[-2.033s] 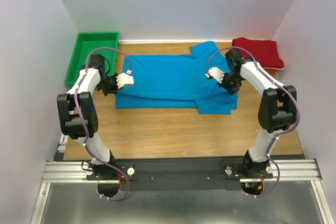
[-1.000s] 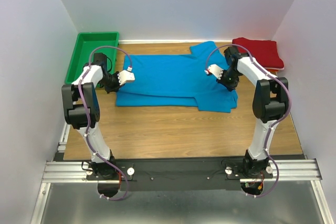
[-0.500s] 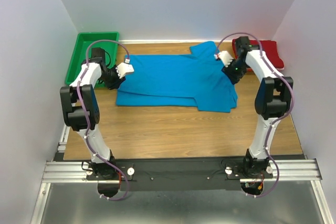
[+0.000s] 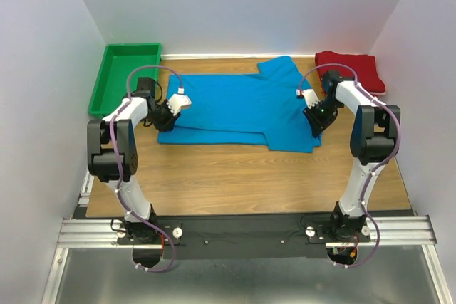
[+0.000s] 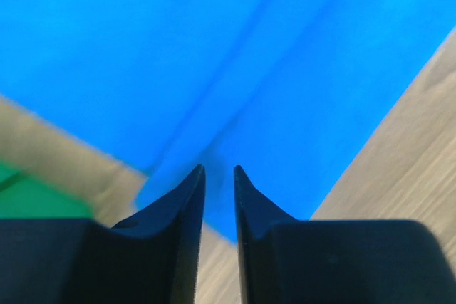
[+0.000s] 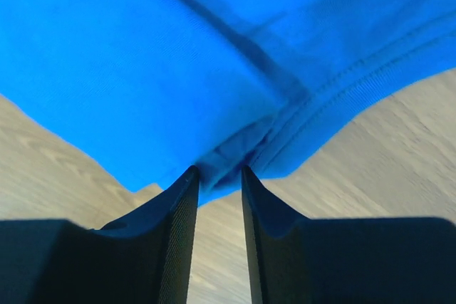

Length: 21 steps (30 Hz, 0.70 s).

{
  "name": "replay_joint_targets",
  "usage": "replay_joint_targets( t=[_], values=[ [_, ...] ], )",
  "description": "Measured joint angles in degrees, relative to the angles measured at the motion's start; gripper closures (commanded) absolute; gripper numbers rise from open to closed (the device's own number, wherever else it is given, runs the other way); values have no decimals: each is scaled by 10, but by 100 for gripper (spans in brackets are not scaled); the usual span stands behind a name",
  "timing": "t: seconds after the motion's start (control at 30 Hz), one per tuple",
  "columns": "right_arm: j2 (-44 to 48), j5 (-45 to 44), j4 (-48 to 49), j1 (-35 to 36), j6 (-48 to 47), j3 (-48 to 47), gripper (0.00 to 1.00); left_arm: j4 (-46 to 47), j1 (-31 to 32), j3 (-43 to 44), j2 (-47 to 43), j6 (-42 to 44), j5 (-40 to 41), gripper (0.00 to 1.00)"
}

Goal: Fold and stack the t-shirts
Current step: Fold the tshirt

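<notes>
The blue t-shirt (image 4: 235, 108) lies spread across the middle of the worktop (image 4: 235, 176). Its near part is doubled over itself and one sleeve juts toward the far side on the right. The red t-shirt (image 4: 353, 69) sits folded in the far right corner, and the green tray (image 4: 100, 83) is in the far left one.

The left gripper (image 5: 216, 170) is down at the shirt's left edge, its jaws a narrow slit apart with a corner of blue cloth right at the tips. The right gripper (image 6: 219, 170) is at the right edge, jaws likewise narrow, with a bunched hem at their tips. I cannot tell whether either one truly has the cloth pinched.

That, I judge, is the main risk. The fabric is layered at both ends, so a pinch may take only the upper layer, and the lower one would lag and open the fold out. A pinch that misses altogether would leave one end flat while the other rises, skewing the shirt or dragging it across the wood. Tips this low could also scrape the worktop. The right arm passes just beside the red t-shirt, so a wide swing might knock that neat fold loose
</notes>
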<state>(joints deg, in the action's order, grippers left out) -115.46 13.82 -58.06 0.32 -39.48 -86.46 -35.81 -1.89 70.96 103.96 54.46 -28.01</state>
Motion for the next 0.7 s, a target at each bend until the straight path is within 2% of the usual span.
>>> replay_joint_targets(
  t=[0.23,0.47,0.53,0.63,0.7],
  values=[
    [-2,-12,44,0,21,37,69,52,19,-52,8,-32,10,85],
    [67,-31,95,1,20,134,70,123,20,-137,-48,-28,19,84],
    [86,-33,95,1,20,159,69,125,20,-166,-73,-20,21,77],
    [112,-33,84,1,28,189,55,96,20,-191,-109,-7,22,65],
    [121,-34,74,1,36,189,51,67,22,-194,-126,-3,22,58]
  ],
)
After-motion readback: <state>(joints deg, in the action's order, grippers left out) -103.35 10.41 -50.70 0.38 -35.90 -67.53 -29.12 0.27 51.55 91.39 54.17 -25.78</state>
